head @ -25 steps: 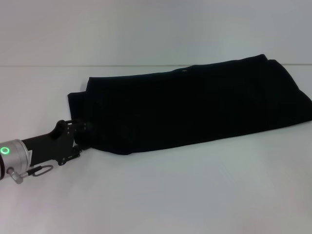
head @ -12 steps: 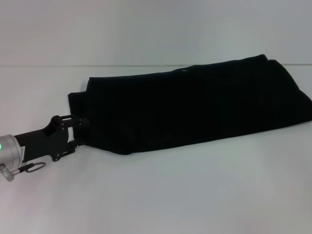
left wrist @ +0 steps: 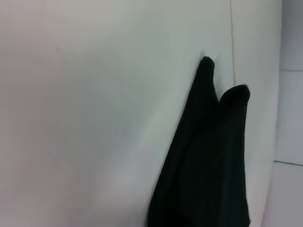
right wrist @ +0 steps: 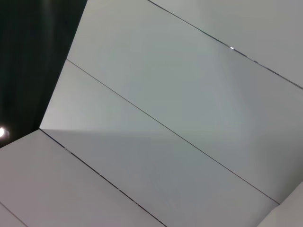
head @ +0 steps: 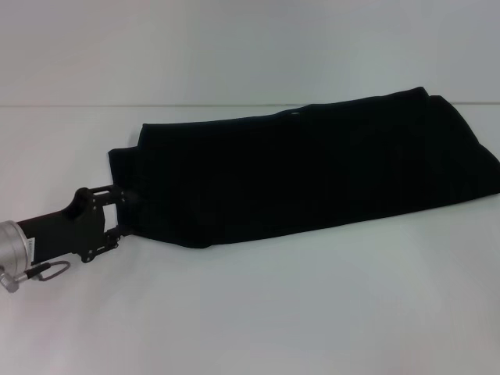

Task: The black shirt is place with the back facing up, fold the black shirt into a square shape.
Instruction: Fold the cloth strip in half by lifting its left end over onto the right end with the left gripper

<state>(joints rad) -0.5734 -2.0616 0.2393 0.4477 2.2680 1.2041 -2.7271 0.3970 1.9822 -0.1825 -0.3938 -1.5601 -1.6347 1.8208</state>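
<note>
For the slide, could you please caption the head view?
Left gripper at the left end of the long-folded black shirt on the white table.

No readable text, labels, brands or numbers in any view. The black shirt shows only plain fabric, no lettering on the visible side.
</note>
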